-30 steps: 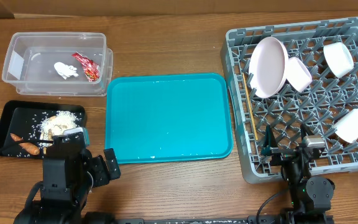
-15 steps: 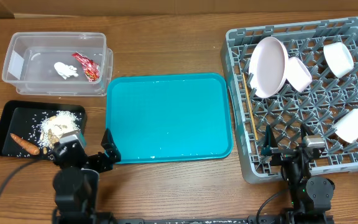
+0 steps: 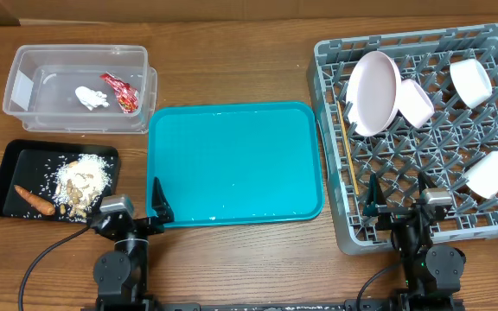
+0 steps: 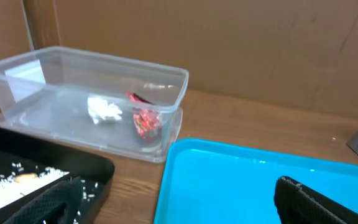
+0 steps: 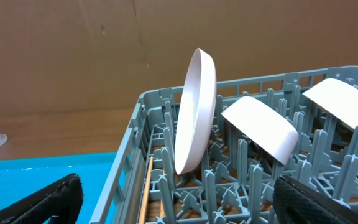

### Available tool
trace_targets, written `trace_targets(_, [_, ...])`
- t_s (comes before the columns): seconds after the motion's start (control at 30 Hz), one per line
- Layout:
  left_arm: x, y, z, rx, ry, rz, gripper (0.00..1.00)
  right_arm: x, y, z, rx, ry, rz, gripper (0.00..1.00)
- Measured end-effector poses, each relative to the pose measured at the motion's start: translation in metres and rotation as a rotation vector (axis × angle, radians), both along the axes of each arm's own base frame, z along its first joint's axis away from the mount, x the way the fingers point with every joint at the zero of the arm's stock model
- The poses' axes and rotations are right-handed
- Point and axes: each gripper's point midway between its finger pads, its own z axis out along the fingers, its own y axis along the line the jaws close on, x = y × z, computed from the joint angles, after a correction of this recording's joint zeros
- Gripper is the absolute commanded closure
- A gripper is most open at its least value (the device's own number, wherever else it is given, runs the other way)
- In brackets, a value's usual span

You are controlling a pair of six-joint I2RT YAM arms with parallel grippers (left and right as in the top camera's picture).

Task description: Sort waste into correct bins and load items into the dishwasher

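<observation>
The clear tub [image 3: 33, 65] holds a crumpled white napkin [image 3: 92, 97] and a red wrapper [image 3: 121, 92]. The black tray [image 3: 24, 164] holds an orange carrot [image 3: 35, 199] and rice scraps [image 3: 85, 178]. The grey dish rack [image 3: 405, 40] holds an upright white plate [image 3: 373, 92], two bowls [image 3: 415, 102] [image 3: 471, 81], a cup [image 3: 489, 174] and chopsticks [image 3: 349, 155] along its left side. My left gripper [image 3: 137, 210] is open and empty at the teal tray's front left corner. My right gripper [image 3: 399, 200] is open and empty over the rack's front edge.
The teal tray [image 3: 232, 155] lies between the bins and the rack. The left wrist view shows the tub [image 4: 166, 78], napkin [image 4: 104, 109], wrapper [image 4: 146, 119], black tray [image 4: 61, 163] and teal tray [image 4: 260, 180]. The right wrist view shows the plate [image 5: 194, 112], bowl [image 5: 260, 127] and chopsticks [image 5: 146, 186].
My left arm has moved down and forward, uncovering the black tray's front. The right arm has not moved.
</observation>
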Motion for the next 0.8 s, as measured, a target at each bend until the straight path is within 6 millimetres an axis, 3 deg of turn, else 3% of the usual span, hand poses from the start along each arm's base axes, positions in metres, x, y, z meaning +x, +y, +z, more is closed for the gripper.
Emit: trace_targets(0.8, [0.0, 0.0, 0.0002, 0.01, 0.0, -0.001, 0.0, 0.0, 0.0001, 0.0001, -0.001, 0.0, 0.0, 0.0])
